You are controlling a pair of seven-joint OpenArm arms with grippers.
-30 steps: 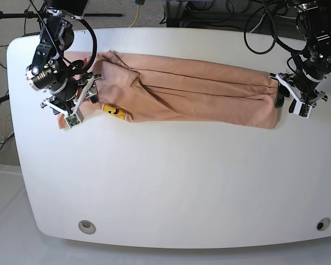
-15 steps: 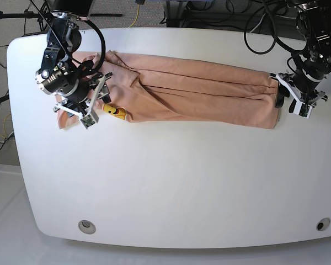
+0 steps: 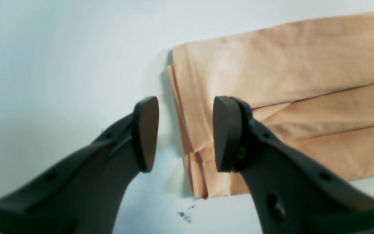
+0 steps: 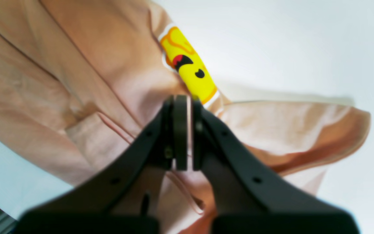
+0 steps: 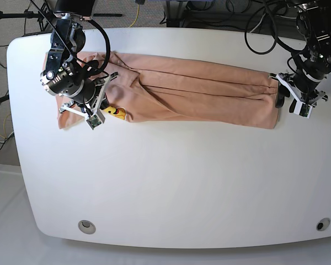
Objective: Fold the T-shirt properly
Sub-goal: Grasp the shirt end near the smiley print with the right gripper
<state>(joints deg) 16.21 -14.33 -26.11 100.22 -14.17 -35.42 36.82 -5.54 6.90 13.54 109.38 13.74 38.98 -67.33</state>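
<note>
since 1 second ago the right end effector [image 4: 183, 136] has slid inward and closed above the shirt [image 5: 198, 91] lying long on the surface [image 5: 182, 182], the left end effector [image 3: 185, 133] apart at its hem; thin pinch may slip.

Bright light is shining everywhere, my close-up pictures are looking blurry, and my fingers [image 3: 146, 133] are casting soft shadows.

text: none legible | print: yellow smiley face [image 4: 192, 73] on T-shirt [image 5: 198, 91]
</note>
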